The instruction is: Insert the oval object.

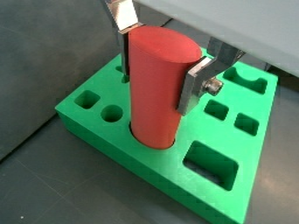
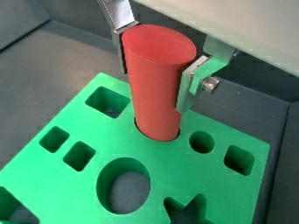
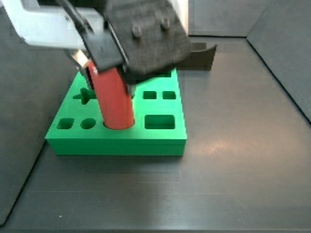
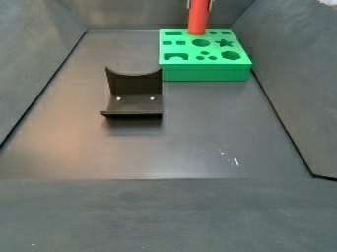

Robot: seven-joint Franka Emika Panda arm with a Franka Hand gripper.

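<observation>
The oval object is a smooth red-salmon rod standing upright, its lower end in a hole of the green block. My gripper is shut on it near its top, one silver finger on each side. Both wrist views show this: the rod, the gripper and the block. In a side view the rod rises from the block under the gripper. In the other side view the rod stands at the block's far edge.
The green block has several other shaped holes, among them a rectangular one and a large round one. The dark fixture stands on the floor apart from the block, and also shows behind the block. Dark walls enclose the floor.
</observation>
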